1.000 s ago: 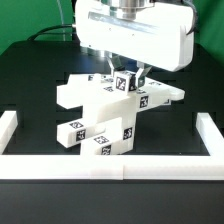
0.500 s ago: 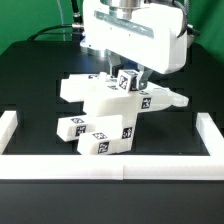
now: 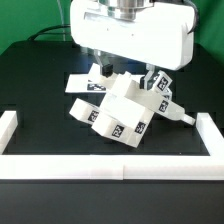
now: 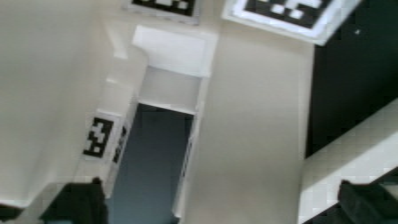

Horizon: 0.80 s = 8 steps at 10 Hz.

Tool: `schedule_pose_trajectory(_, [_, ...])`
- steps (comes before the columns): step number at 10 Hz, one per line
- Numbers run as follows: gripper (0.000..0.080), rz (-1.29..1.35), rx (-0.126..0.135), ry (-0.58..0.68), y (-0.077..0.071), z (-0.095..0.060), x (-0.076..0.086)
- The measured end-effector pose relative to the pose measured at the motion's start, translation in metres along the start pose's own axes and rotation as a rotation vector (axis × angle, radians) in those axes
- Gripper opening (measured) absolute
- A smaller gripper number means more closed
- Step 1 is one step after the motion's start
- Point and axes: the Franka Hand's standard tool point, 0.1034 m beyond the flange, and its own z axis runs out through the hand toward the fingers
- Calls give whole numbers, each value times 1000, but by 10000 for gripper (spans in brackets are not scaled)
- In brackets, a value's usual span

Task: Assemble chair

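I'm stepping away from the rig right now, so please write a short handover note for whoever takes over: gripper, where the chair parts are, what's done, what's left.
Gripper: open, over the chair, holding nothing.
Chair: white parts in one tilted cluster on the black table, near the marker board, inside the white rail.
Done: parts brought together; whether they are locked cannot be told.
Left: check the joints, set the chair upright, finish assembly.

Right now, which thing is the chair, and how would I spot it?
Look at the black table with the white rail along its edge. In the middle, under the robot's claw, sits a chunky white chair, tilted. Unlike the flat white marker board next to it, it is thick and blocky, with square black-and-white tags on several sides.
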Motion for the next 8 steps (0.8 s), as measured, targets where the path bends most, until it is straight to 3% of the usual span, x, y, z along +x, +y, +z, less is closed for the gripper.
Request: schedule_pose_trajectory(8, [648, -420, -2, 2, 4, -3, 3])
